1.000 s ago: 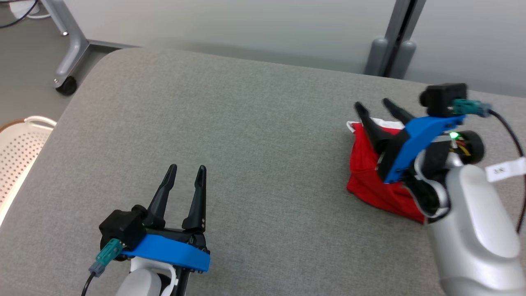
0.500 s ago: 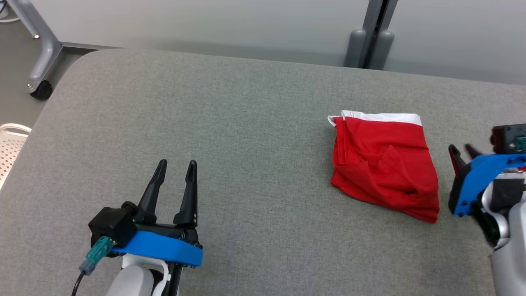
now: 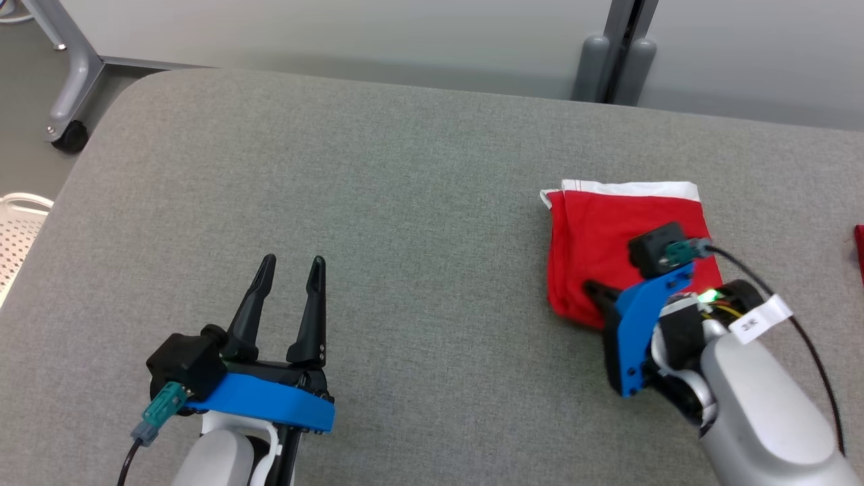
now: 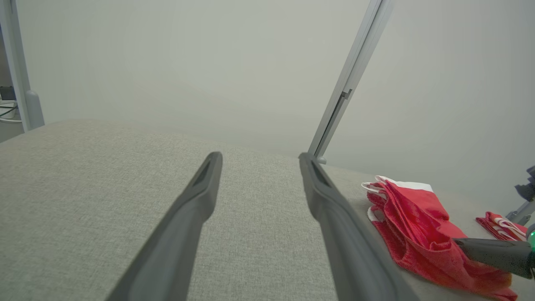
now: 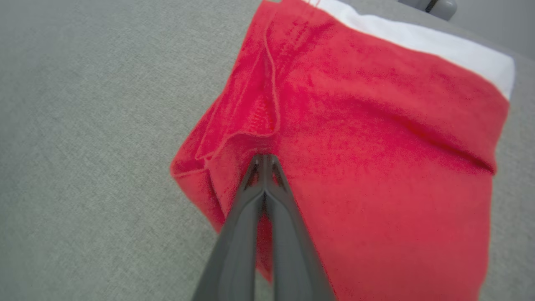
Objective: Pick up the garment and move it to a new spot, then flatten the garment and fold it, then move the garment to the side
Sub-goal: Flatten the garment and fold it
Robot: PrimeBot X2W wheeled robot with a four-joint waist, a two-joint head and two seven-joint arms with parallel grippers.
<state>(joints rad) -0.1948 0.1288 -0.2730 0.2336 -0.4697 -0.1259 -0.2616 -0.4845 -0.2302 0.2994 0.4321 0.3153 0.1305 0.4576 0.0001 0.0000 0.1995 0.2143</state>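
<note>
The folded garment (image 3: 607, 229), laid at the right of the table (image 3: 405, 202), is touched by the right gripper (image 5: 264, 159), clenched on nothing visible, probably for sliding it aside, while the left gripper (image 3: 291, 264) is held released, well apart.

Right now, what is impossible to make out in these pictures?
Right wrist view: the right gripper is shut with its tips at the red garment; whether cloth is pinched between them is hidden.
Head view: the right arm covers the garment's near right corner.
Head view: the right edge cuts off a red item.
</note>
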